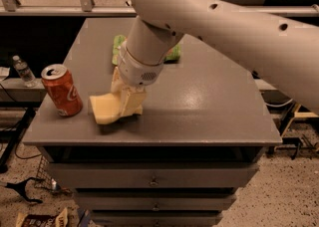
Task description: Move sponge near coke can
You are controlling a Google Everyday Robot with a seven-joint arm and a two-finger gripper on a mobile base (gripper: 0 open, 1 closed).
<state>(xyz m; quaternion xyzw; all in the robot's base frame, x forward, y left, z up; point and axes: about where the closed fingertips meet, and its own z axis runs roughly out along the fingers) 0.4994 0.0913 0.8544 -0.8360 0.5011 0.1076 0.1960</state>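
The hand [127, 105] is low over the near left part of the desk [209, 106], its fingers opening at the right end of the sponge [104, 109]. The sponge sits tilted just right of the coke can [62, 90], which stands upright by the desk's left edge. A green snack bag [118, 47] lies farther back, partly behind the arm.

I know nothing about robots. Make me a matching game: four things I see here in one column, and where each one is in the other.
1. sponge
2. coke can
3. green snack bag
4. water bottle

a. beyond the table's left edge, lower down
b. upright at the table's front left corner
c. at the back, partly behind the arm
d. at the gripper, near the table's front edge

Pairs: 1-d, 2-b, 3-c, 4-a.
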